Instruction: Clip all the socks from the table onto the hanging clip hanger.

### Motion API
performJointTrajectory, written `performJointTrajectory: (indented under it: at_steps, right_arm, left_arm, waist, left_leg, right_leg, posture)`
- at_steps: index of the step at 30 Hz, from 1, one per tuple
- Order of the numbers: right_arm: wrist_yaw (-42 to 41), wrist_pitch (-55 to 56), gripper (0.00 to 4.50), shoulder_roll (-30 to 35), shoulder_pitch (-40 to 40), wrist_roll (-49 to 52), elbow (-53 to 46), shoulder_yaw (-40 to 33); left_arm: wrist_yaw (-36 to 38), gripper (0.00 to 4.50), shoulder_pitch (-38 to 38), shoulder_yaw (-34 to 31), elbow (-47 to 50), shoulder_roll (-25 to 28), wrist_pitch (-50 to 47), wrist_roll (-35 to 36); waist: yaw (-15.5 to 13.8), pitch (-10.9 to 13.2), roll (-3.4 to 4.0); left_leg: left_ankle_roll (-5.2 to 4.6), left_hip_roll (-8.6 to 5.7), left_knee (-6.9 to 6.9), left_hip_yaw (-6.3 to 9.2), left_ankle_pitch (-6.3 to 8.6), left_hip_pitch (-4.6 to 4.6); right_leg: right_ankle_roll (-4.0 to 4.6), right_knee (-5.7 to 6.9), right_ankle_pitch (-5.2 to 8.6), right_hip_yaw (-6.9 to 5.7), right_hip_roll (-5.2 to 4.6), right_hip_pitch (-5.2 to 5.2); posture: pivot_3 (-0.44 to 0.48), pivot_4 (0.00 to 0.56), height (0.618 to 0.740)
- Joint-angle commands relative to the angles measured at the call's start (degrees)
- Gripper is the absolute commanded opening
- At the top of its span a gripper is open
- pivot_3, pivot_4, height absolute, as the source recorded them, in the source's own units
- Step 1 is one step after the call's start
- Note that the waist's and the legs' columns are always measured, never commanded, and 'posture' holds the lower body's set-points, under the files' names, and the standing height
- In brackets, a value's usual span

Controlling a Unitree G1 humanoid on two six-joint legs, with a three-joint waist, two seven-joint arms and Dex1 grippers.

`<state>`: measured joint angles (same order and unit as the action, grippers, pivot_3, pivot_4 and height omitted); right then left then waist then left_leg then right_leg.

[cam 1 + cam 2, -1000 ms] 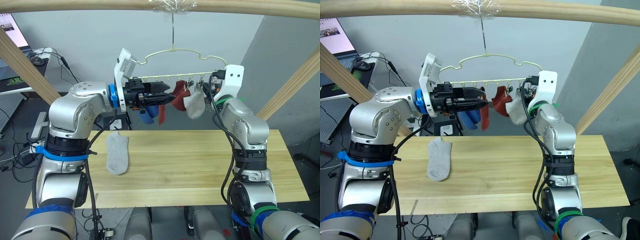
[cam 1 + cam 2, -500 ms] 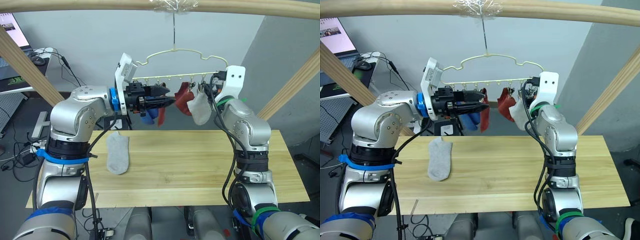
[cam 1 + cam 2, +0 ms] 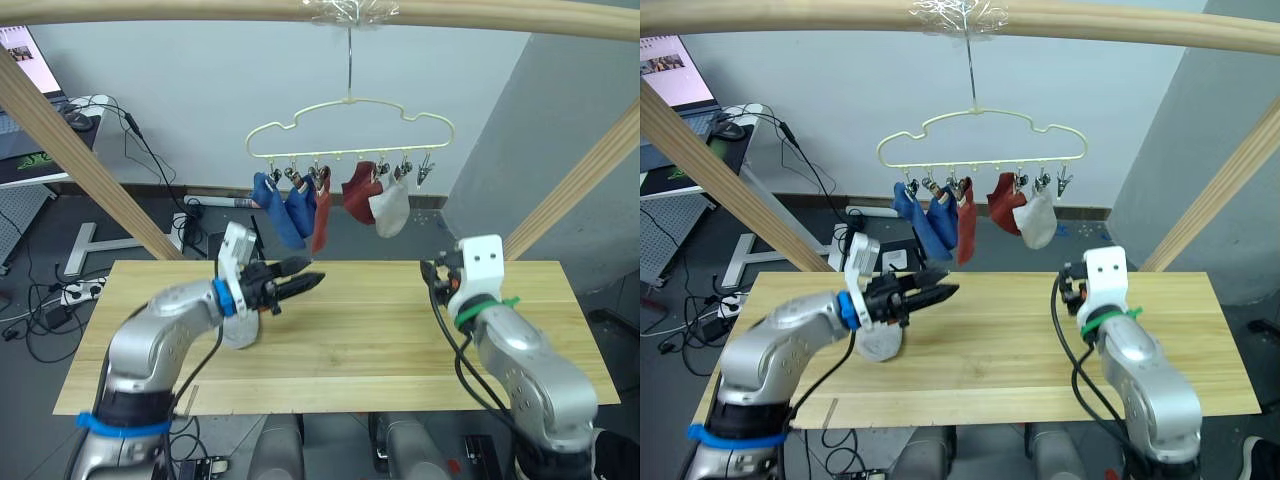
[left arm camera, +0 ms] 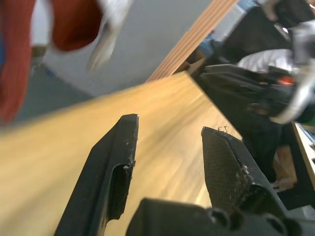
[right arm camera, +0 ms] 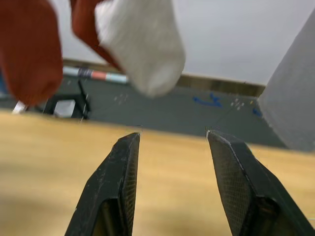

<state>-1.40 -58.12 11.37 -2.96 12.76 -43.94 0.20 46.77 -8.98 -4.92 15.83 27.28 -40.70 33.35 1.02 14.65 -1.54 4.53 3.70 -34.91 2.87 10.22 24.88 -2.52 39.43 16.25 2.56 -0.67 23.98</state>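
Clip hanger [image 3: 349,125] hangs from the wooden pole [image 3: 200,8]; five socks clipped along it: two blue [image 3: 282,210], two rust red [image 3: 357,190], one light grey [image 3: 390,208]. Sixth, a grey sock [image 3: 238,332], lies on the tabletop [image 3: 400,340] below the hanger. Left hand [image 3: 305,284] released, empty, just over that sock. Right hand [image 5: 172,147] released, empty, low above the tabletop.

Lab: monitor [image 3: 22,55], floor cables [image 3: 40,310]

The left arm was bent low, its forearm reaching forward and inward, and the left gripper [image 3: 300,284] was held level with its two black fingers [image 4: 115,167] spread apart and empty. The right arm was folded low, and the right gripper [image 5: 172,184] pointed forward, fingers parted, holding nothing.
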Motion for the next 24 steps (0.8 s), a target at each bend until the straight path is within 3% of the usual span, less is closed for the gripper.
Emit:
performJointTrajectory:
  at_steps: [1,4,12,24]
  right_arm:
    - [-1.47,1.3,2.27,0.54,2.66,0.82,-4.75,-0.32]
    - [-2.2,1.65,2.27,0.36,5.94,1.08,-5.78,-0.92]
    - [-2.78,4.26,2.27,-0.97,13.75,1.87,-7.92,-0.3]
    - [-2.45,5.22,2.27,-1.38,16.61,2.41,-8.36,0.19]
  left_arm:
    - [-3.65,2.32,5.01,-0.56,5.22,-2.14,2.53,0.04]
    - [-7.86,2.32,8.03,-1.6,8.18,-4.74,1.78,1.63]
    - [-11.27,2.32,9.8,-1.92,10.04,-5.22,1.43,3.07]
    - [-11.55,2.32,9.25,-0.82,9.33,-4.34,1.67,3.52]
  waist:
    - [0.03,-0.01,-0.02]
    - [-0.1,-0.02,-0.04]
    - [-0.14,-0.07,-0.02]
    - [-0.1,-0.07,-0.02]
  left_leg:
    - [0.0,0.0,-0.03,0.0,-0.01,0.0]
    - [-0.15,-0.01,-0.09,0.0,-0.11,-0.04]
    - [-0.24,-0.01,-0.09,0.0,-0.17,-0.12]
    - [-0.23,-0.01,-0.06,-0.01,-0.16,-0.11]
  right_leg:
    - [-0.12,-0.01,0.07,0.0,0.0,-0.01]
    - [-0.13,-0.02,0.06,0.03,-0.01,-0.09]
    - [-0.03,-0.38,-0.02,0.01,0.0,-0.33]
    - [-0.01,-0.45,0.0,0.01,-0.01,-0.34]
  posture:
    - [0.043,0.215,0.74]
    - [0.045,0.218,0.74]
    - [0.051,0.219,0.74]
    - [0.038,0.222,0.74]
